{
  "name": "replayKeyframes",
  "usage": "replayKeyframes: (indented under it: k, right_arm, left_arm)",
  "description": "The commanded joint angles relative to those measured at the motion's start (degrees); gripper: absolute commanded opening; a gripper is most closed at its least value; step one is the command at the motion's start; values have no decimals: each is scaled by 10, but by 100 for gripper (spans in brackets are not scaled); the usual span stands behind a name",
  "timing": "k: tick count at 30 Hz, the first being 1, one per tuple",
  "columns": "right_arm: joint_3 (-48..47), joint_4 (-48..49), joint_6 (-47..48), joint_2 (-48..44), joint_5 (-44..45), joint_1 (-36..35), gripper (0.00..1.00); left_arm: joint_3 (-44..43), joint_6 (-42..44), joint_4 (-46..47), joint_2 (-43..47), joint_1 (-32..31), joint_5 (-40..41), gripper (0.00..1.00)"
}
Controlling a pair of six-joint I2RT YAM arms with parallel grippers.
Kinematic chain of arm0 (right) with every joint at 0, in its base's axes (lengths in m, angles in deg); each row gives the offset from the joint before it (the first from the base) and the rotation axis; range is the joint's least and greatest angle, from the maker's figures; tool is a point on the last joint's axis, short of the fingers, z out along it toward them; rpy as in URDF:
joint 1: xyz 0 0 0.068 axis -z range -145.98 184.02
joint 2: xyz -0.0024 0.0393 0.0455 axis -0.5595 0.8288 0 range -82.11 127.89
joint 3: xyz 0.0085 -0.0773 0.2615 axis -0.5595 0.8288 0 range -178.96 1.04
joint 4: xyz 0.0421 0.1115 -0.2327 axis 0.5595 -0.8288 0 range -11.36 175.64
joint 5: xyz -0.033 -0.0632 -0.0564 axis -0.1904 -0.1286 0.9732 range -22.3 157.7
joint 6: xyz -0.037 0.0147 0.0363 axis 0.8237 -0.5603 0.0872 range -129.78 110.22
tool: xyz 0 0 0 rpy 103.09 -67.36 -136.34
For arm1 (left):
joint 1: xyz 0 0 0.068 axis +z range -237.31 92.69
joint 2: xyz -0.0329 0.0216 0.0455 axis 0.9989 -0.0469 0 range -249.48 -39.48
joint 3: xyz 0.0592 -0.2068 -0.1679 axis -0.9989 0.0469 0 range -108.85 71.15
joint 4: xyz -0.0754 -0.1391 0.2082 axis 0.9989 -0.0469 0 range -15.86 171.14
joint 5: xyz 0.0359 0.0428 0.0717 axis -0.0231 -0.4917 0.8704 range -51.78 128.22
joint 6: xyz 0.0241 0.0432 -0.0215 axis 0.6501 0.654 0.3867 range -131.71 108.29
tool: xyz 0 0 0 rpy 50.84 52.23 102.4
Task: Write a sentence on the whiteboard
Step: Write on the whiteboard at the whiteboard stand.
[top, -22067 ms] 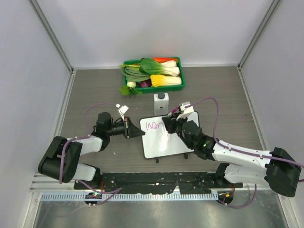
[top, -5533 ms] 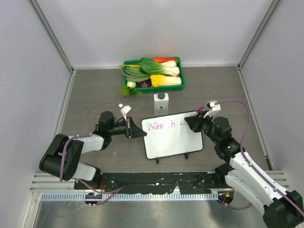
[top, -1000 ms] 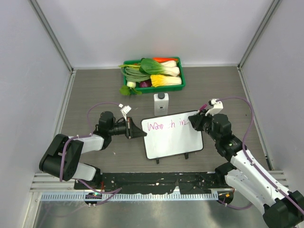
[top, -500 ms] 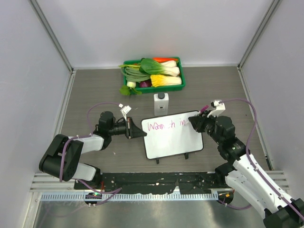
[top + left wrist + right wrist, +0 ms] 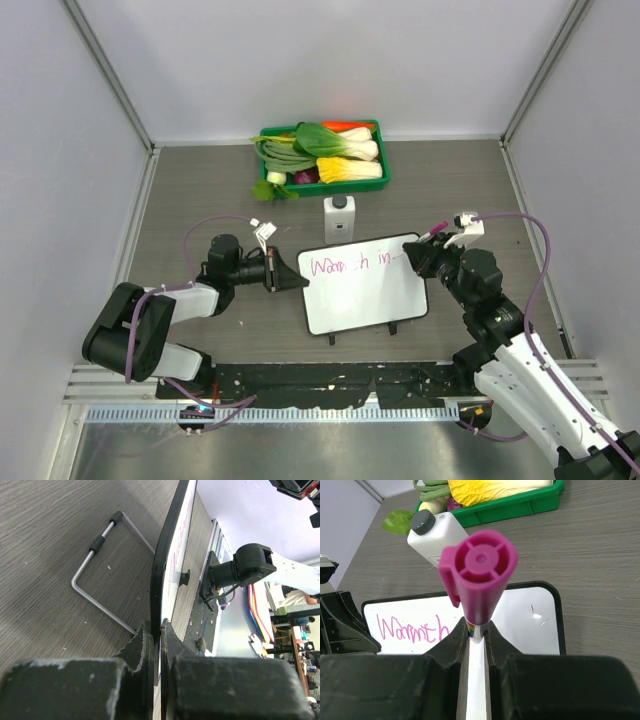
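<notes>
Your left gripper (image 5: 156, 630) pinches the edge of the whiteboard (image 5: 365, 297). Your right gripper (image 5: 477, 636) is clamped on a pink marker (image 5: 479, 572), just past the sentence (image 5: 350, 264).

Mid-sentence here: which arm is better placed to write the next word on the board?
Right. The right pincer grips the magenta marker at the right edge of the whiteboard, just past the end of the sentence. The left pincer is clamped on the board's left edge, apparently steadying it.

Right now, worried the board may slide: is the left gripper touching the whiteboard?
Touching. The left wrist view shows the left gripper clamped on the whiteboard at its dark rim, no gap.
</notes>
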Motion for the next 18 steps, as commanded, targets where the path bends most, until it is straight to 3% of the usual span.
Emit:
replayKeyframes:
  k: [1, 9, 18]
  right_arm:
    - [-11, 6, -3, 0, 9, 4, 1]
    - [-29, 12, -10, 10, -74, 45, 1]
    - [-3, 57, -58, 24, -193, 163, 1]
  left_arm:
    - [-10, 30, -5, 2, -5, 20, 0]
    - [-10, 29, -4, 2, -5, 20, 0]
    - [-10, 28, -4, 3, -5, 20, 0]
